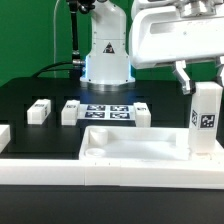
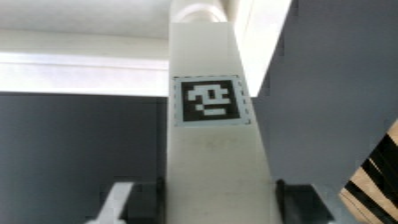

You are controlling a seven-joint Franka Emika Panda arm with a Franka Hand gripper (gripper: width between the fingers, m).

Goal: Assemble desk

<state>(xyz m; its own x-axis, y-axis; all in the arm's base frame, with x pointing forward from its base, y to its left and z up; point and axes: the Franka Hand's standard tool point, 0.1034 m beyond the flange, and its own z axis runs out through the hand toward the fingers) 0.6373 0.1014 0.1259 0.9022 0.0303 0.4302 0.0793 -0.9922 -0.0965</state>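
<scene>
The desk panel (image 1: 140, 147), a large white rimmed rectangle, lies flat near the front of the black table. A white leg (image 1: 205, 120) with a black-and-white tag stands upright at the panel's corner on the exterior view's right. My gripper (image 1: 203, 80) is shut on its upper end from above. In the wrist view the same leg (image 2: 214, 130) runs down between the two fingers (image 2: 139, 202), and my gripper (image 2: 217, 205) presses on both of its sides. The leg's lower end reaches the panel (image 2: 71, 70); I cannot tell whether it is seated there.
Three more white legs (image 1: 38, 112) (image 1: 72, 112) (image 1: 141, 115) lie behind the panel, beside the marker board (image 1: 108, 110). A long white rail (image 1: 110, 180) runs along the front edge. The robot's base (image 1: 107, 55) stands at the back centre.
</scene>
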